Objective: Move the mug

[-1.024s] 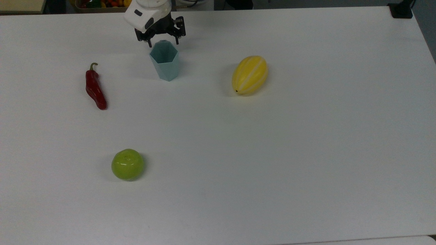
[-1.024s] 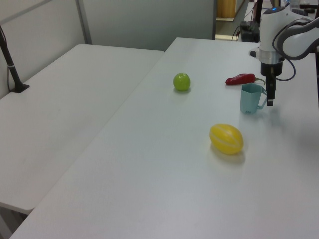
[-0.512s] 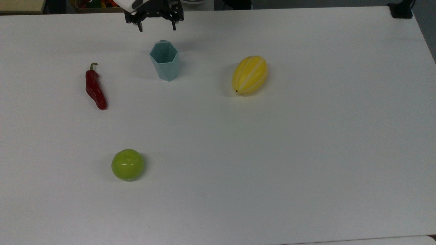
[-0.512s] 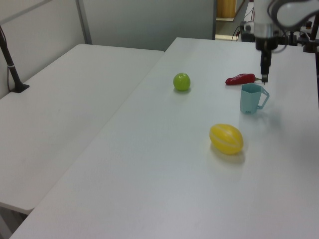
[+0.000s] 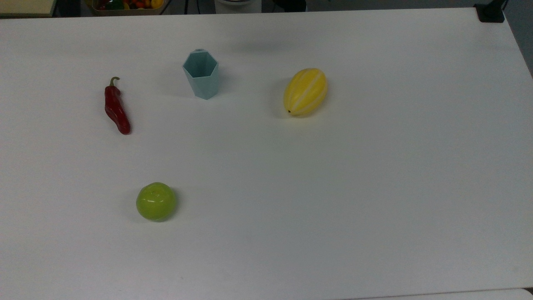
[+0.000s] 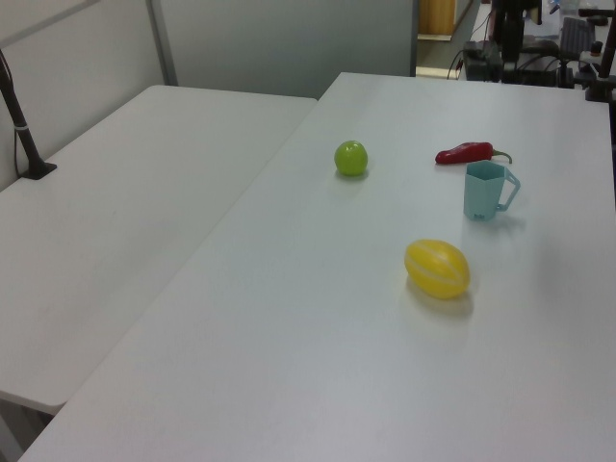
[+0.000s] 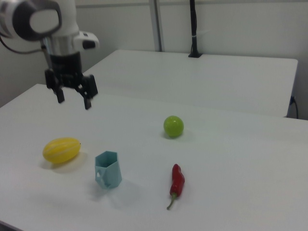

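The mug (image 5: pixel 202 74) stands upright on the white table (image 5: pixel 333 187), between the red chili (image 5: pixel 115 107) and the yellow melon (image 5: pixel 305 91); in the right view the gripper (image 7: pixel 73 96) hangs well above it, fingers spread, holding nothing

This looks like a robotics lab or test room rather than a home or kitchen. Two plain white rectangular tables (image 6: pixel 289 318) stand pushed together, bare apart from a few small props set well apart. Behind them run pale grey partition panels (image 7: pixel 231 29) with metal uprights. A black pole on a clamp base (image 7: pixel 193 29) rises from the far table's edge in the right view, of the sort that carries a camera. A white robot arm with black two-finger gripper (image 7: pixel 73 96) hangs over the near table. Past the table's far edge in the left view stands dark equipment with cables (image 6: pixel 520 48), and in the top view a bin of coloured toy produce (image 5: pixel 125 5).
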You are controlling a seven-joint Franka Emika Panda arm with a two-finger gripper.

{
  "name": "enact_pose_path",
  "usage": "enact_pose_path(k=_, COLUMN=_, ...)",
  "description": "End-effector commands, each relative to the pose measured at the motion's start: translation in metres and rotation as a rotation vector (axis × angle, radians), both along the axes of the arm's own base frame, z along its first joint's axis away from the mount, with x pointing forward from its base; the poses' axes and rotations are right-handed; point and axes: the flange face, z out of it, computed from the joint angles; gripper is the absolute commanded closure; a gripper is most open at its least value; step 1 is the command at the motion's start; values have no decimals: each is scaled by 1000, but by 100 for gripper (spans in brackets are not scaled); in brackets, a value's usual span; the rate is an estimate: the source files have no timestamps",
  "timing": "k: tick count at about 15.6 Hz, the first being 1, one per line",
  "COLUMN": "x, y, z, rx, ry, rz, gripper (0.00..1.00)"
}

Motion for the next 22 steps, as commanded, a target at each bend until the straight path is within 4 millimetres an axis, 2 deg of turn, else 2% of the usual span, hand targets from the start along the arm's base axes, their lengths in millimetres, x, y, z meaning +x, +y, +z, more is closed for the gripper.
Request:
enact_pose_path(k=1, x=-3, y=23, z=40, rx=16, ry=16, rz=-37, gripper=0)
enact_pose_path(k=2, x=-1, y=30, z=46, rx=11, ry=8, rz=-85, gripper=0)
enact_pose_path(k=4, x=0, y=32, z=49, rx=10, ry=3, rz=-177, gripper=0)
enact_pose_path(k=7, x=3, y=34, z=49, rx=18, ry=-12, rz=-179, gripper=0)
enact_pose_path(k=12, x=36, y=29, z=41, rx=11, ry=-150, rz=-186, gripper=0)
enact_pose_path(k=14, x=49, y=26, z=32, rx=-5, ry=-173, rz=-132, gripper=0)
enact_pose_path(k=19, x=52, y=26, z=26, rx=-5, ry=-175, rz=-35, gripper=0)
enact_pose_path(k=22, x=51, y=25, z=27, rx=4, ry=-177, rz=-46, gripper=0)
